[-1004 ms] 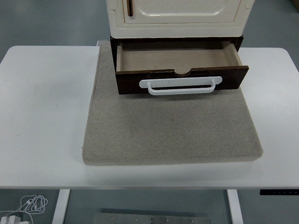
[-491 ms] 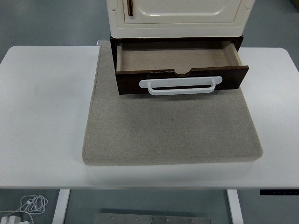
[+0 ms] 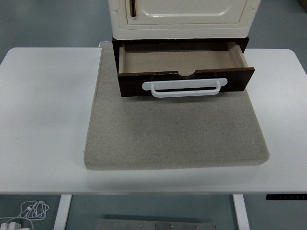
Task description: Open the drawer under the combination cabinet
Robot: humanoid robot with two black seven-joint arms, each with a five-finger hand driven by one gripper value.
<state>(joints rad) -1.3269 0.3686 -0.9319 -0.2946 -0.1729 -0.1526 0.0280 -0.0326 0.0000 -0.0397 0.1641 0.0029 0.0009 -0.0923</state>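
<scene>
Drawer (image 3: 184, 61) is sitting pulled out at twelve o'clock beneath the cream cabinet (image 3: 182, 17), its white handle (image 3: 184, 89) facing six, apparently opened already. Neither robot hand is showing, so their state is not visible.

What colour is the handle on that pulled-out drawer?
White, against the dark brown drawer front; the handle shows best in the head view.

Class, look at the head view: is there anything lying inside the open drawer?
No. The drawer is pulled out and only its bare floor shows.
</scene>
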